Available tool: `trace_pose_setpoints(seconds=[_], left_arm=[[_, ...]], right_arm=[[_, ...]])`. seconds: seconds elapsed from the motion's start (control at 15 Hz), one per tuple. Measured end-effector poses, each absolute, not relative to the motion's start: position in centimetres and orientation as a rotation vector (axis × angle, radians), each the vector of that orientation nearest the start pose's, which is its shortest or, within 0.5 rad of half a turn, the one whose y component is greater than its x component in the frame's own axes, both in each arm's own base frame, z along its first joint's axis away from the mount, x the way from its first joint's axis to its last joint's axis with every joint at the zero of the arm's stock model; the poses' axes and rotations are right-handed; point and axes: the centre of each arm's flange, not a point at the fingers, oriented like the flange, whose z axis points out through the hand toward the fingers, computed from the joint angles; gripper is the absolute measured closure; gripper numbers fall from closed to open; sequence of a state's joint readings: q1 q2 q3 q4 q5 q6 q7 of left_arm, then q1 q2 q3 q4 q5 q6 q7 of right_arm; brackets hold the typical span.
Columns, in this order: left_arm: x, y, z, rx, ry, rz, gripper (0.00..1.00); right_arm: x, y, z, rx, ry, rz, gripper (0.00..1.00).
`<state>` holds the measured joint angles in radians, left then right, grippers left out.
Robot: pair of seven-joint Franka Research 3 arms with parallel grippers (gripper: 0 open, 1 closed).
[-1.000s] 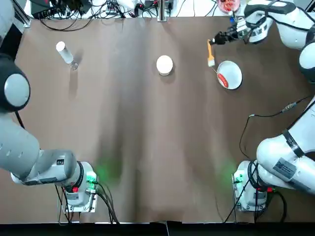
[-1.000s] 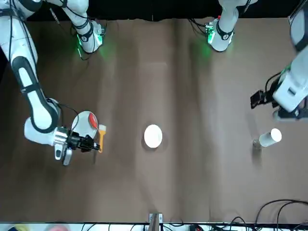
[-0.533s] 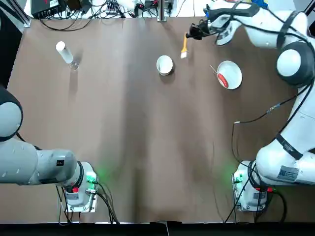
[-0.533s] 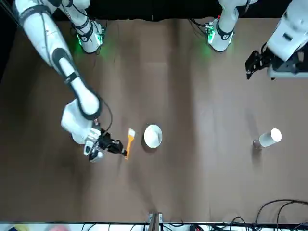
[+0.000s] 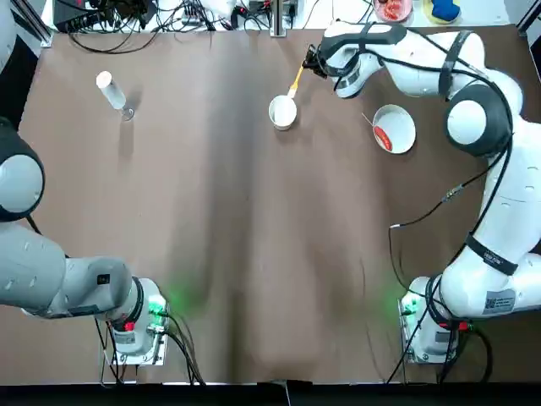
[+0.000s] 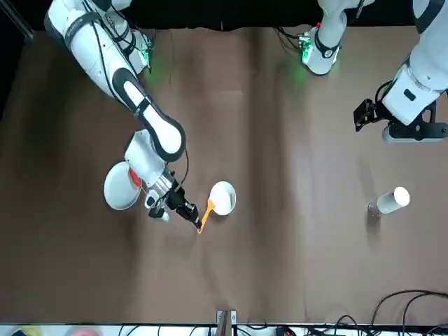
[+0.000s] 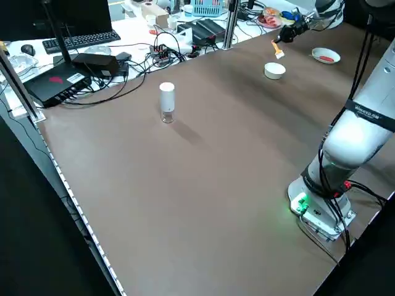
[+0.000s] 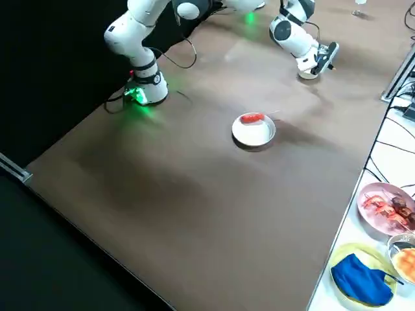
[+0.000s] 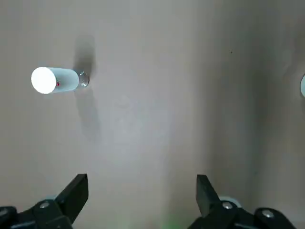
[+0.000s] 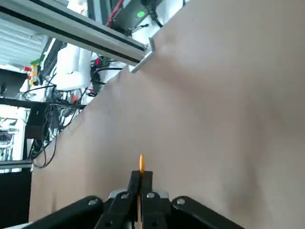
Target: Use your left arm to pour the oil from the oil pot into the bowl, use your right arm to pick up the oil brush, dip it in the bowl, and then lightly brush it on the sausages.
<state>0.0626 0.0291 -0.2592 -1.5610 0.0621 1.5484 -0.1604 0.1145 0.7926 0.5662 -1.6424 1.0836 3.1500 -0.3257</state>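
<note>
Brush in right gripper (no legible writing), tip at bowl

lab: cables, keyboard

You have a brown table filling the frame, cables tangled along its top edge, keyboard at the upper left of the left side view

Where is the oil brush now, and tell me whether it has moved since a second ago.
Yes. In the top view the oil brush, held by the right gripper, went from beside the plate leftward to the bowl.
</note>
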Motion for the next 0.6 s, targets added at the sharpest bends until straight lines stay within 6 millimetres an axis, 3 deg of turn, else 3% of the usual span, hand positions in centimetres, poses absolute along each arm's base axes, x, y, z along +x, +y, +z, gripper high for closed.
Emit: trace_pose_setpoints(seconds=[0.27,0.6], left_arm=[[55.2,-10.1,61.1,-3.08,0.015,0.049,0.0],[55.7,-9.8,60.1,-3.087,0.007,0.078,0.0]], right_arm=[[62.4,32.7,21.5,-2.304,0.478,-0.493,0.96],[61.7,33.9,20.9,-2.315,0.467,-0.494,0.96]])
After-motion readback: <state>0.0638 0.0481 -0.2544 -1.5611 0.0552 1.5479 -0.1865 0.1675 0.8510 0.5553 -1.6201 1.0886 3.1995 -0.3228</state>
